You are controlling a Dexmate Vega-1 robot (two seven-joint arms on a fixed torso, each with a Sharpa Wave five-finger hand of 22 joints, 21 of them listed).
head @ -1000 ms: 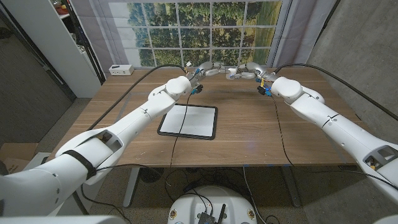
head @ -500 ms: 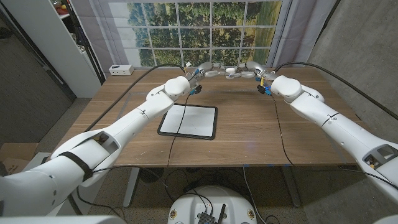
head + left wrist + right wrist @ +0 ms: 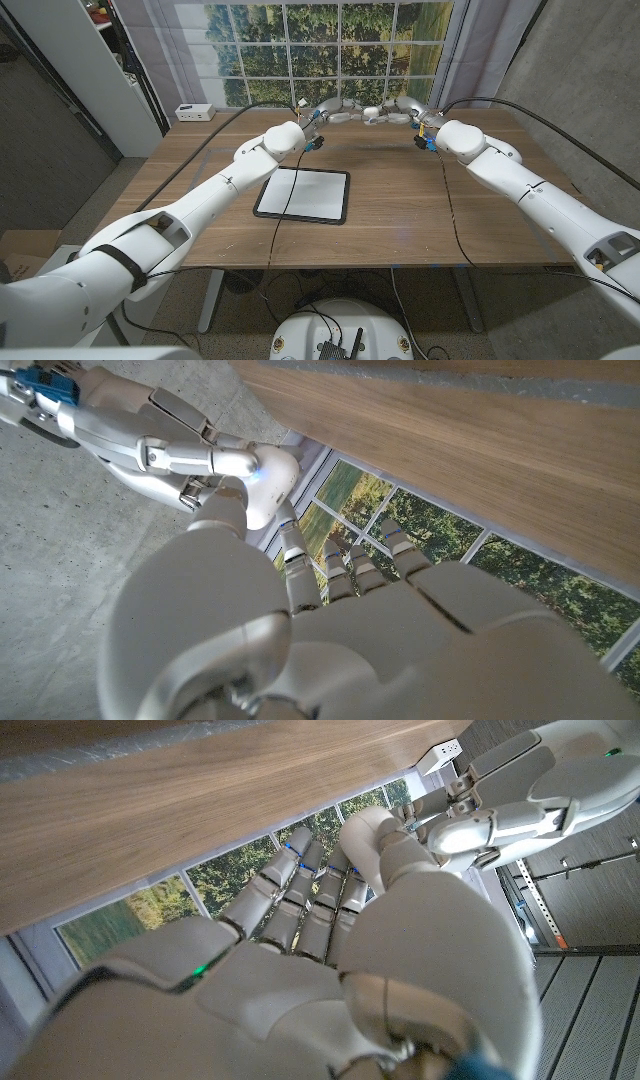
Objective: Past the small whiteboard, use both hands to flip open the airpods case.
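Note:
The white airpods case is held over the table's far edge, past the small whiteboard. My left hand reaches it from the left and my right hand from the right, their fingertips meeting on it. In the left wrist view the rounded white case sits between my left thumb and the right hand's fingers. Whether the lid is up cannot be told. The right wrist view looks over the back of my right hand toward the left hand.
The whiteboard lies at the middle of the wooden table. A white box sits at the far left corner. Black cables run along both arms and across the tabletop. A window stands behind the far edge.
Both hands and the case between them have stayed in about the same place. The whiteboard has not moved.

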